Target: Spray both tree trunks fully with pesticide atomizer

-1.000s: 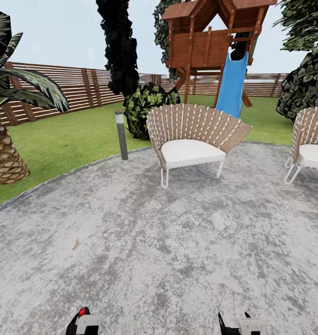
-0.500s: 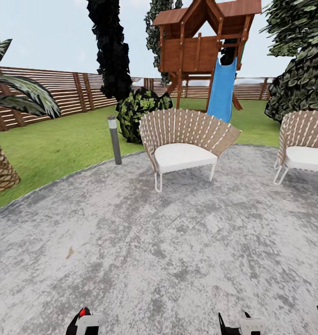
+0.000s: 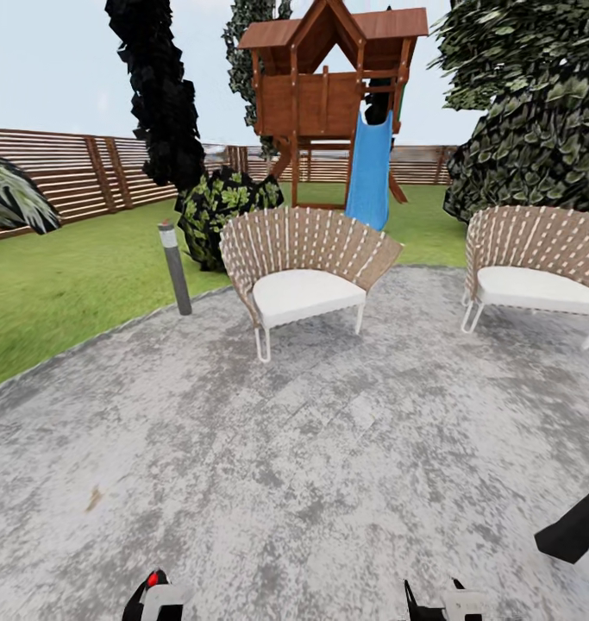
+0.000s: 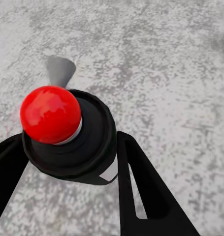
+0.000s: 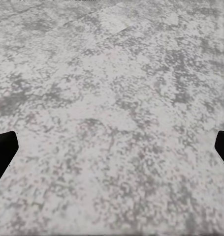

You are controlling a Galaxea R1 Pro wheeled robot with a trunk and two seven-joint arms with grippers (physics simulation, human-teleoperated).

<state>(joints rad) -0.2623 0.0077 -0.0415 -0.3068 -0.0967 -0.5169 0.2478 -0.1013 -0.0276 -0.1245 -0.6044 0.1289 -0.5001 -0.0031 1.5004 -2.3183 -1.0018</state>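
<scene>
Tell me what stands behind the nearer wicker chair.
Behind the nearer wicker chair stand a leafy bush and a wooden playhouse with a blue slide; the chair back hides the slide's foot.

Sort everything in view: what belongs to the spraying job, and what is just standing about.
For the job: pesticide atomizer, gripped in the left pincer; trees.

Standing about: middle chair, right-hand chair, playhouse, blue slide, lamp post, lawn, fence, stone patio.

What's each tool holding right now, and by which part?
Left tool: shut on the atomizer, fingers on the black collar below its red cap. Right tool: open over the patio, holding nothing.
</scene>
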